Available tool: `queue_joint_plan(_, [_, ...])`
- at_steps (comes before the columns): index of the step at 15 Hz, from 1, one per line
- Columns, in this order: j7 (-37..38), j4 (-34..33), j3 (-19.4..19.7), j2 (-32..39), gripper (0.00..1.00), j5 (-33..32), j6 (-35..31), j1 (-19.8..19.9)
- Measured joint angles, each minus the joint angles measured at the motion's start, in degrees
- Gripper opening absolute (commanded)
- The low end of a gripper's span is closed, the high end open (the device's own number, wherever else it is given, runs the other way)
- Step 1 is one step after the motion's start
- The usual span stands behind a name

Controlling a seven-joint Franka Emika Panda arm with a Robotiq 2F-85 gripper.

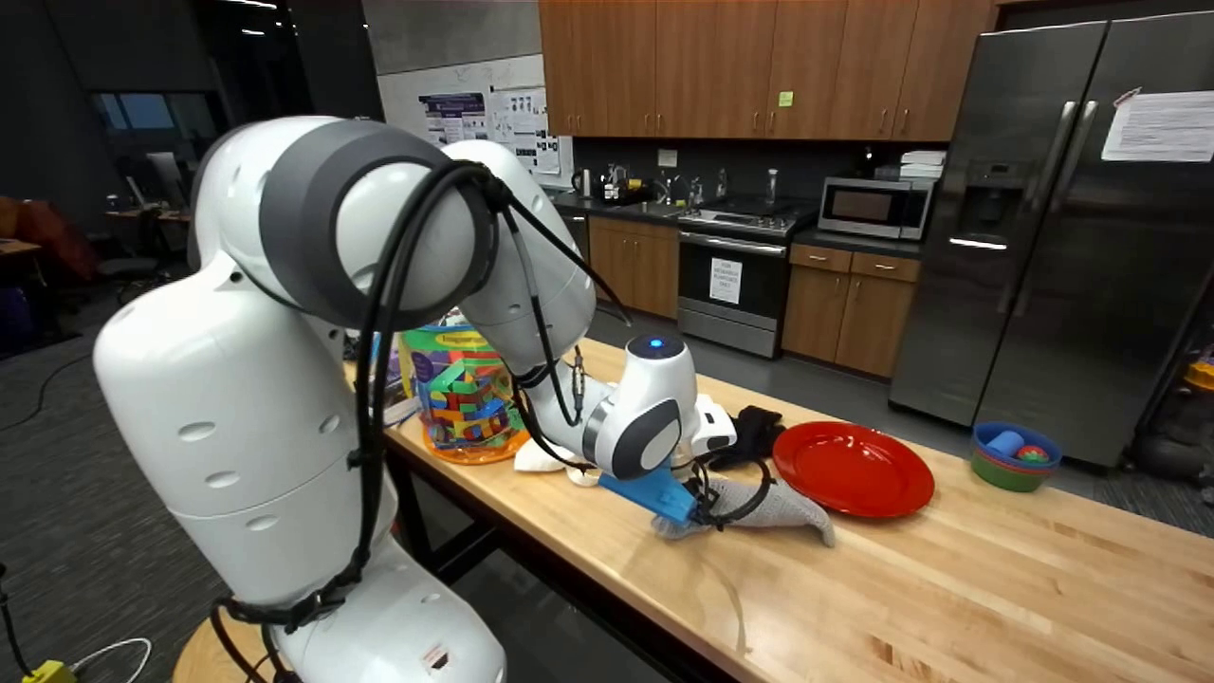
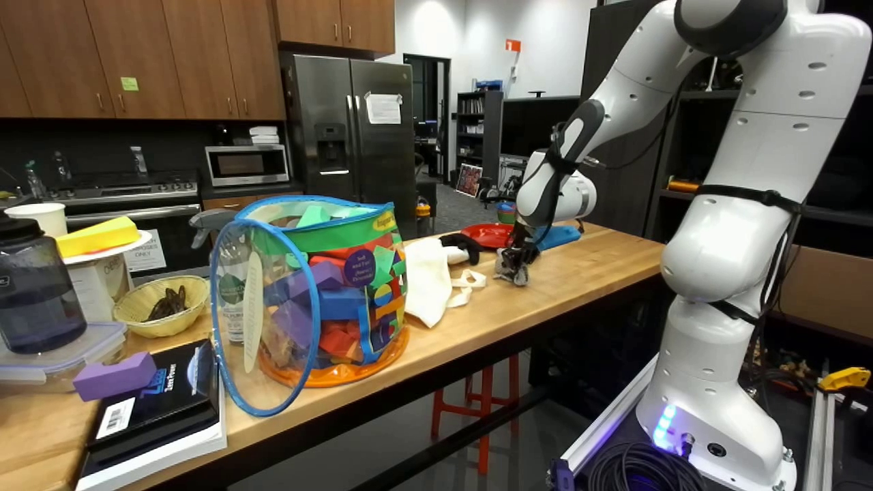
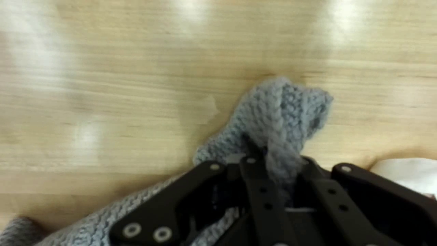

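A grey knitted soft thing lies on the wooden table, with a tapered end toward the red plate. It also shows in an exterior view and in the wrist view. My gripper points down at it. The two black fingers are closed on a bunched fold of the knit, which sticks out past the fingertips. The gripper shows in both exterior views, low over the table. A blue flat part sits beside the gripper and hides some of the knit.
A red plate and a black soft thing lie beyond the gripper. White cloth lies nearby. A clear bag of coloured blocks stands along the table. A stack of coloured bowls, a basket and a book are farther off.
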State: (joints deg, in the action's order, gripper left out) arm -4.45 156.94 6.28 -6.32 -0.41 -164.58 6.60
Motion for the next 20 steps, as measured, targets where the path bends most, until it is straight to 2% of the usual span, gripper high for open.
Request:
queue_joint_plan(4, [1.0,0.0,-1.9,0.0,0.04,0.0,-0.3,-1.0])
queue_joint_plan(8, [1.7,0.4,-1.8,-0.1,0.04,-0.2,-0.5,-0.8])
queue_joint_plan(20, [1.4,1.3,2.9,-0.2,0.04,-0.5,-2.0,4.0])
